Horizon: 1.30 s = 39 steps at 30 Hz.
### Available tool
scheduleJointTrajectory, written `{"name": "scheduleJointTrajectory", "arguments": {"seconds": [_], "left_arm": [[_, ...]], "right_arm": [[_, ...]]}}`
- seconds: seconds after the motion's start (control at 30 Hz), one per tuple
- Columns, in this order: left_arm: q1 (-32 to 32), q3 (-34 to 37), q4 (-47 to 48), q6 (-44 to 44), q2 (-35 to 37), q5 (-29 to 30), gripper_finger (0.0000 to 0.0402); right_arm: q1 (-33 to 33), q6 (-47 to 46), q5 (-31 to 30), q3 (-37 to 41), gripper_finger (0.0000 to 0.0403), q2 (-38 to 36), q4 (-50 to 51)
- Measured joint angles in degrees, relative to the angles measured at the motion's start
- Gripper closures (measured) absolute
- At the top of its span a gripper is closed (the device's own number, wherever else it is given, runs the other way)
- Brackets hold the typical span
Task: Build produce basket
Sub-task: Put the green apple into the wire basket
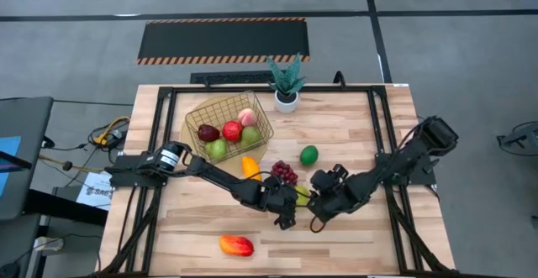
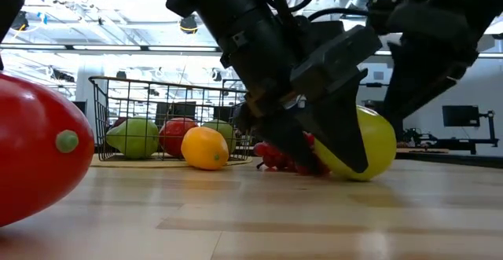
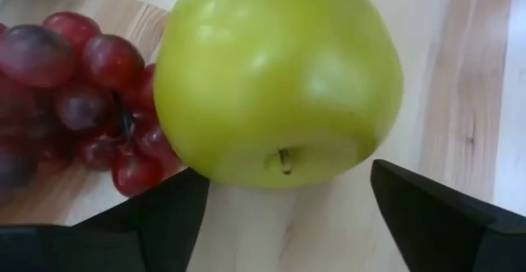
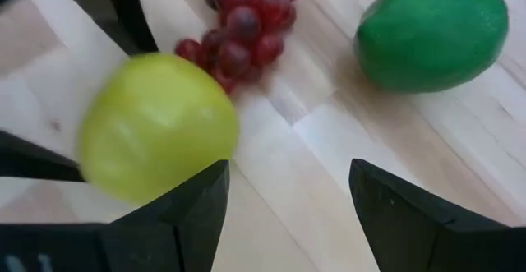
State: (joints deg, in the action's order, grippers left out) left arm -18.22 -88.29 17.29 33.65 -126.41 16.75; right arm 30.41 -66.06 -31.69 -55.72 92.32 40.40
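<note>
Basket (image 1: 192, 117) sits at the table's back left with a few fruits in it. Yellow-green apple (image 3: 275, 75) lies mid-table touching the grapes (image 3: 74, 91), between the left gripper's (image 3: 288, 214) spread fingers. Right gripper (image 4: 288, 206) hovers close by, fingers apart, empty.

Both arms (image 1: 227, 180) are matte black, built of boxy jointed links; the left arm carries a silver-white cylindrical joint (image 1: 171, 156). Each gripper (image 3: 288, 214) ends in two flat, dark, wedge-shaped fingers (image 4: 403, 214).
</note>
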Motion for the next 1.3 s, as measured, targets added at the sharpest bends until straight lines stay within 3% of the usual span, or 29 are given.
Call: {"name": "scheduleJointTrajectory", "arguments": {"seconds": [0.2,0.37,0.63,0.83,1.0,1.3], "left_arm": [[0.0,0.0,0.8,1.7,0.0,-1.8,0.0036],[-0.1,-0.1,2.3,4.9,0.0,-2.7,0.0034],[0.1,-0.2,4.2,10.4,0.4,-5.5,0.0035],[0.2,0.0,5.5,9.9,1.9,-8.2,0.0035],[0.2,0.0,5.2,9.9,2.9,-4.8,0.0035],[0.2,0.1,6.2,9.7,3.0,-4.6,0.0035]], "right_arm": [[-1.3,6.7,1.7,0.0,0.0129,0.8,-5.0],[-1.2,10.5,4.9,0.0,0.0129,0.8,-14.9],[-2.1,14.1,5.5,0.0,0.0129,0.8,-19.4],[-1.8,12.8,5.6,0.1,0.0129,-1.5,-17.8],[-0.6,4.2,3.9,0.0,0.0129,-3.7,-9.0],[2.1,1.5,3.5,0.0,0.0129,3.3,-11.3]]}}
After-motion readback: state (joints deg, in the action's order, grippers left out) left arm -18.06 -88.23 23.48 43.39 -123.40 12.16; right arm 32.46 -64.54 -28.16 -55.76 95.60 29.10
